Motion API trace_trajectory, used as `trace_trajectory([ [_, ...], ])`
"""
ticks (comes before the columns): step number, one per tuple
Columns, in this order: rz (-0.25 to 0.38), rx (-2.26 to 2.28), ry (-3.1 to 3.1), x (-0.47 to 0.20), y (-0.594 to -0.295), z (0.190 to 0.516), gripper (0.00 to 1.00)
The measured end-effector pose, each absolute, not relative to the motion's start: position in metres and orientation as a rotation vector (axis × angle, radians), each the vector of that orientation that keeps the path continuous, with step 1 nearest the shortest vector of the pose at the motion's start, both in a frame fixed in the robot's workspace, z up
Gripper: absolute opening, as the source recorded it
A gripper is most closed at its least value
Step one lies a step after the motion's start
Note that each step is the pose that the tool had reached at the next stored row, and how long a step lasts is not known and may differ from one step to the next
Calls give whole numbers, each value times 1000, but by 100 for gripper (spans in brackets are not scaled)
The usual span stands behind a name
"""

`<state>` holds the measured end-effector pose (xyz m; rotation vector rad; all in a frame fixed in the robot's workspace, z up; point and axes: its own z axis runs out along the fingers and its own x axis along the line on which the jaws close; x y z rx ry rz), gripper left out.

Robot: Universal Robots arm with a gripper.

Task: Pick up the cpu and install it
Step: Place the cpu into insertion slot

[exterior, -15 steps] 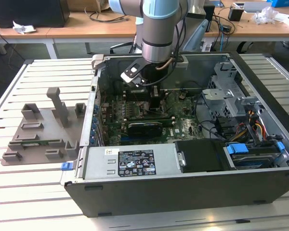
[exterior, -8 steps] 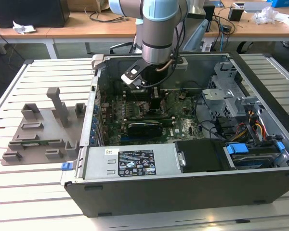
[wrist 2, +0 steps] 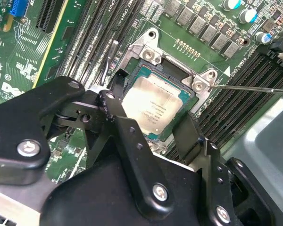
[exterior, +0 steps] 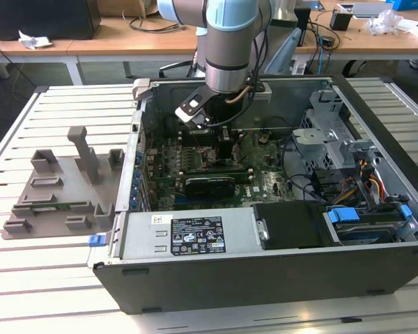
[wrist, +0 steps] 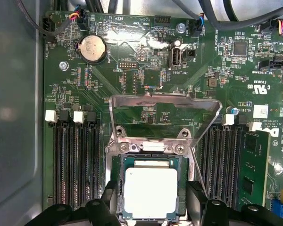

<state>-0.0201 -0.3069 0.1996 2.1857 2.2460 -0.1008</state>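
While the hand (exterior: 226,154) (wrist: 153,197) (wrist 2: 146,112) is being held low inside the open computer case (exterior: 195,278), its two fingers (wrist: 108,200) are being held spread, one on each side of the cpu (wrist: 151,192) (wrist 2: 153,106), and nothing is being pinched. In both wrist views the cpu is being carried flat in the socket frame (wrist: 132,147) on the green motherboard (wrist: 146,56), silver top up. The socket's load plate (wrist: 165,98) is being held raised, tilted away from the chip. Rows of memory slots (wrist: 68,165) are being shown on either side of the socket. The case is being borne by the slatted table (exterior: 49,292), toward the edge at the exterior view's right. A grey plastic tray (exterior: 49,188) with upright blocks is being borne near the table's edge at the exterior view's left, well apart from the hand.
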Motion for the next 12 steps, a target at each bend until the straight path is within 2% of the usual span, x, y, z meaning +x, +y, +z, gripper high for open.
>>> trace_trajectory([
  [8,-101,2186,2246,-20,-306,210,67],
  [9,-100,2186,2246,-20,-306,210,60],
  [10,-100,2186,2246,-20,-306,210,48],
  [11,-100,2186,2246,-20,-306,210,48],
  [12,-100,2186,2246,-20,-306,210,42],
])
